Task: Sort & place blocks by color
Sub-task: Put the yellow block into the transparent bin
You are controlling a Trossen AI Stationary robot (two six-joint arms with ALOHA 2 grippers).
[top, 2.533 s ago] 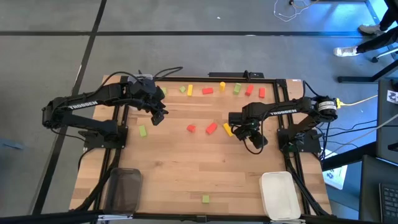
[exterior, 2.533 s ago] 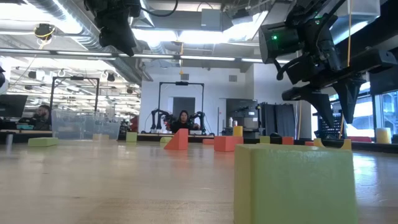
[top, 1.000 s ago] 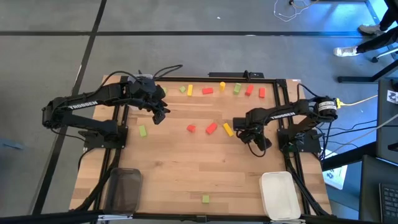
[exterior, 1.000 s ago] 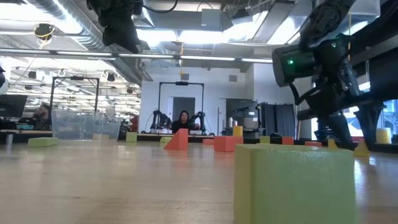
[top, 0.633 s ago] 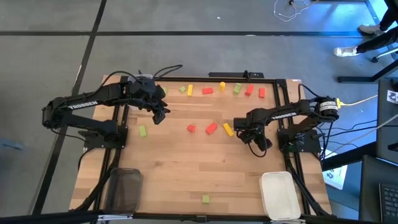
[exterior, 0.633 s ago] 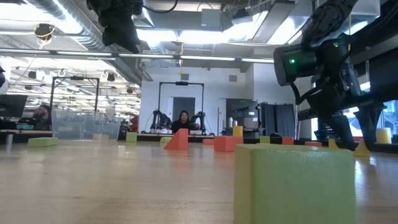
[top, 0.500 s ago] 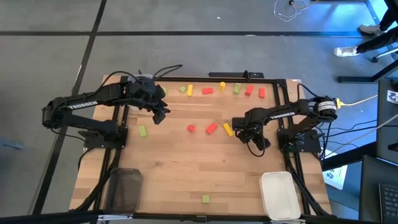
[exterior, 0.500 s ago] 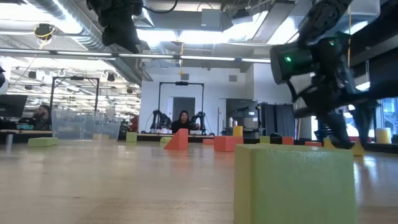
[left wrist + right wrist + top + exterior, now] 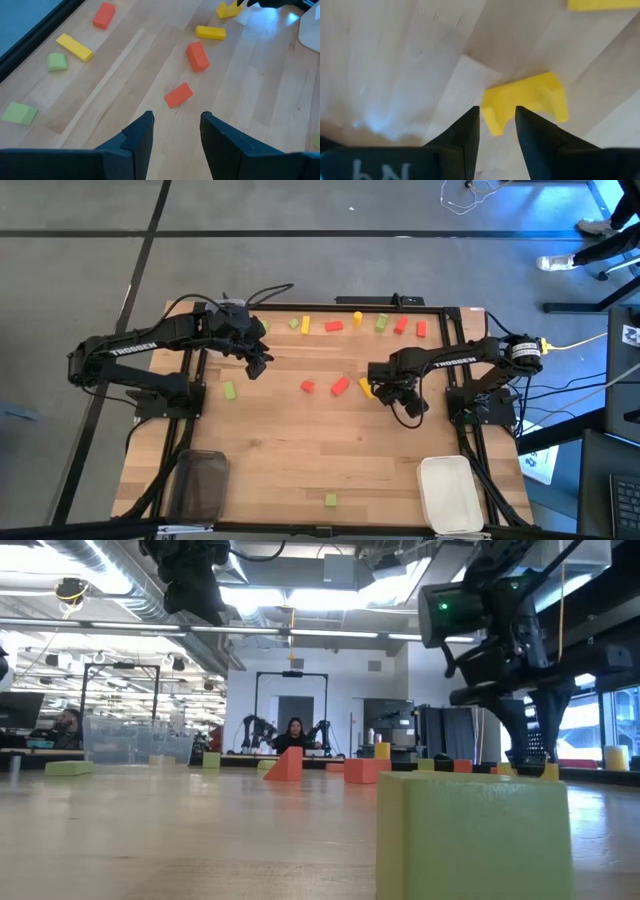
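Small red, yellow and light green blocks lie flat on the wooden table: a row along the far edge (image 9: 358, 323), two red ones (image 9: 340, 386) mid-table, a green one (image 9: 230, 390) at the left and another (image 9: 331, 500) near the front edge. My right gripper (image 9: 378, 391) is right of centre, shut on a yellow block (image 9: 525, 102); a second yellow block (image 9: 210, 32) lies beside it. My left gripper (image 9: 258, 366) hangs open above the far-left part of the table, over bare wood next to the red blocks (image 9: 177, 95). My right gripper pinches the yellow block by one end (image 9: 496, 117) between its two fingers (image 9: 466, 131), coming from above and pointing down. Most of the block sticks out beyond the fingertips. The block sits close over the wood; whether it is clear of the table I cannot tell.
A dark clear tray (image 9: 200, 483) sits at the near-left corner and a white tray (image 9: 447, 492) at the near-right corner. Bare wood spreads between them and across the table's middle. A person (image 9: 295, 732) sits in the room far behind the table.
My right gripper has moved a short way toward the table's left edge and risen slightly, carrying the yellow block with it. The other blocks have stayed where they were.
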